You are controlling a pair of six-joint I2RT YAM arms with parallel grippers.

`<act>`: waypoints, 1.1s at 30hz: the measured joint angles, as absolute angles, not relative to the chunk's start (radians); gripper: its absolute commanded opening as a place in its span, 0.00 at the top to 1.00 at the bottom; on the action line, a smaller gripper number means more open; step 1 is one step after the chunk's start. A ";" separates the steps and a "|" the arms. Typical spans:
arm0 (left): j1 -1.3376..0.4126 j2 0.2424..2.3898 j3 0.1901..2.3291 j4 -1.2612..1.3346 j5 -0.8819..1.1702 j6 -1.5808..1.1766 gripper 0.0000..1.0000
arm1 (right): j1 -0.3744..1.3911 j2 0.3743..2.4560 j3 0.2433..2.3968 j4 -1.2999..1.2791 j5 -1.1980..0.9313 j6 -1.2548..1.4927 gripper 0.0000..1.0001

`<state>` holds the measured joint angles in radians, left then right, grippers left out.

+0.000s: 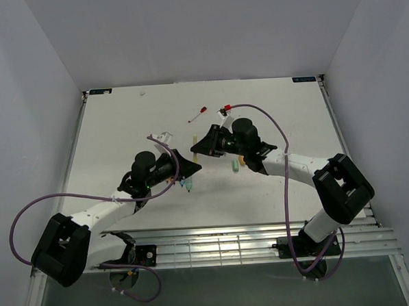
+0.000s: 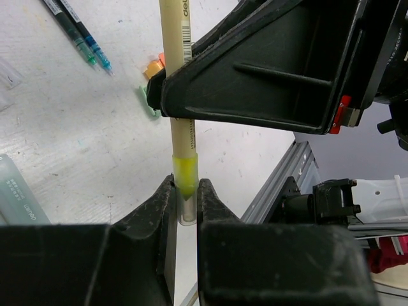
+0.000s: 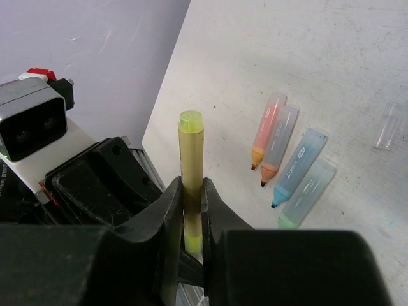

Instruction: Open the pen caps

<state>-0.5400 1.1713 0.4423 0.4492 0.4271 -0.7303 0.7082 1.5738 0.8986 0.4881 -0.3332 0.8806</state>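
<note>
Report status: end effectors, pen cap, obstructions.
Left end effector shut on clear cap. Right end effector shut on cream pen barrel. Cap not yet off. Nothing blocking.

The white matte bench (image 1: 121, 130) carries a thin red stick pen (image 1: 198, 114) at top centre of the overhead view. Four thick translucent marker barrels (image 3: 280, 143), red, orange, blue and green, lie side by side right of centre in the right wrist view. A small orange cap (image 2: 153, 67) and a pale green cap (image 2: 148, 102) lie in the upper left of the left wrist view.

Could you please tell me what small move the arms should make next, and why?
Probably draw the arms gently apart along the pen: the left fingers are shut on its cap, the right fingers on its barrel, and the cap is not yet off.
</note>
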 measured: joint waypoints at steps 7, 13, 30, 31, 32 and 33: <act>-0.521 1.177 0.442 0.473 0.389 -0.734 1.00 | 0.690 1.642 0.990 0.457 -0.356 0.859 0.92; -0.506 1.184 0.432 0.518 0.317 -0.732 1.00 | 0.648 1.753 1.136 0.390 -0.488 0.869 0.92; -0.503 1.257 0.455 0.600 0.257 -0.667 1.00 | 0.525 1.933 1.352 0.239 -0.795 0.925 0.92; -0.502 1.257 0.455 0.601 0.252 -0.665 1.00 | 0.525 1.943 1.365 0.235 -0.801 0.929 0.92; -0.500 1.259 0.455 0.603 0.251 -0.663 1.00 | 0.525 1.948 1.370 0.234 -0.804 0.933 0.92; -0.500 1.262 0.455 0.607 0.252 -0.662 1.00 | 0.525 1.953 1.374 0.239 -0.809 0.939 0.92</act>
<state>-0.4995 1.2617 0.4545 0.6075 0.2520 -0.6617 0.5247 1.9533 1.3735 0.2386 -0.8085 0.9394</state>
